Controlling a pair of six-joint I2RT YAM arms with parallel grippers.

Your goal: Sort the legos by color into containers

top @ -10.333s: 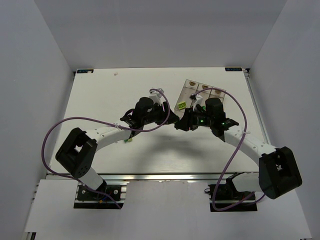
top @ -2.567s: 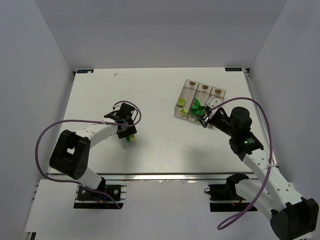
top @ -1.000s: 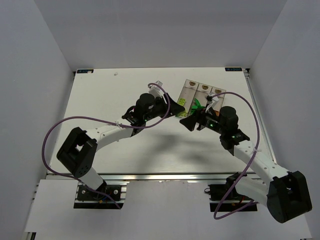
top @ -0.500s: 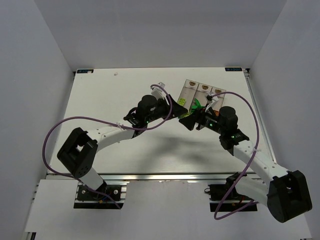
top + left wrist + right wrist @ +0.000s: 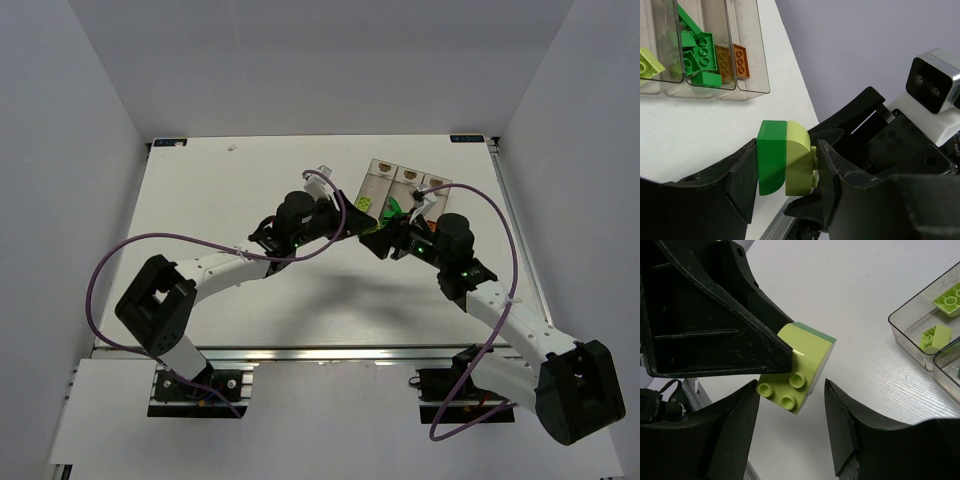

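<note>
Joined dark-green/yellow-green lego pair point(image 5: 785, 157) is clamped in left gripper point(image 5: 787, 172), held over table point(image 5: 220, 190) just near-left of containers point(image 5: 751, 75). Right gripper point(image 5: 792, 405) is placed around its yellow-green half, jaws part-open, small gaps seen either side. In the bins: yellow-green legos point(image 5: 649, 62), green legos point(image 5: 700, 55), orange lego point(image 5: 740, 60). Tan marks point(image 5: 409, 174) at far ends can't be read.

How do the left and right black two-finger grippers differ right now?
The left black gripper is shut on a joined pair of curved plastic bricks, dark green and yellow-green; the right black gripper is open, holding nothing. Left fingers press the pair's outer faces; right fingers flank its yellow-green half with gaps. Both meet at that pair, near the clear plastic bins.
</note>
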